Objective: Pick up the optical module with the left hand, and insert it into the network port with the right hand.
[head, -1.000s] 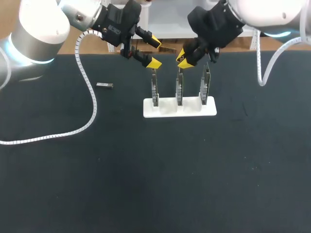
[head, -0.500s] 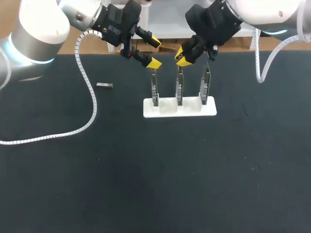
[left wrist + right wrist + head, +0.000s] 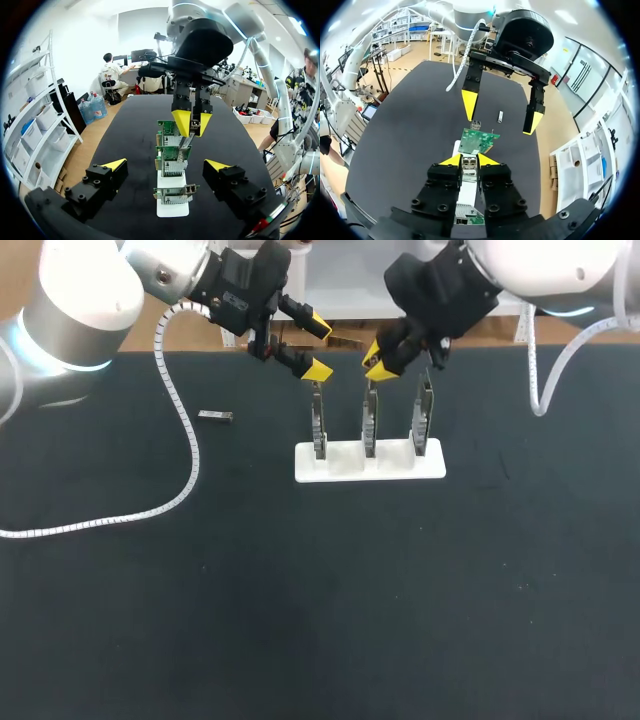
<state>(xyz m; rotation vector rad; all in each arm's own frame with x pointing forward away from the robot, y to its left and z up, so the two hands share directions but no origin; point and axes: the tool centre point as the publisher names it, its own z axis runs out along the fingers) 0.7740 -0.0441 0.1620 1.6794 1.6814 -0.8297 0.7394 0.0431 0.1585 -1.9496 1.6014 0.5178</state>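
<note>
Optical module (image 3: pixel 468 163) apparently in right gripper (image 3: pixel 374 360)

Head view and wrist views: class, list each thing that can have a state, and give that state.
left gripper: jaws open, empty.
right gripper: jaws shut on optical module.
optical module: held at middle card's top.
second module: lying flat on table.
network cards: three, upright in white stand.

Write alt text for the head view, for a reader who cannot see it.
Over a black table, the right gripper, shut on the optical module, is at the top of the middle of three upright network cards in a white stand. The open left gripper hovers beside the left card's top. A small metal piece lies left of the stand.
</note>
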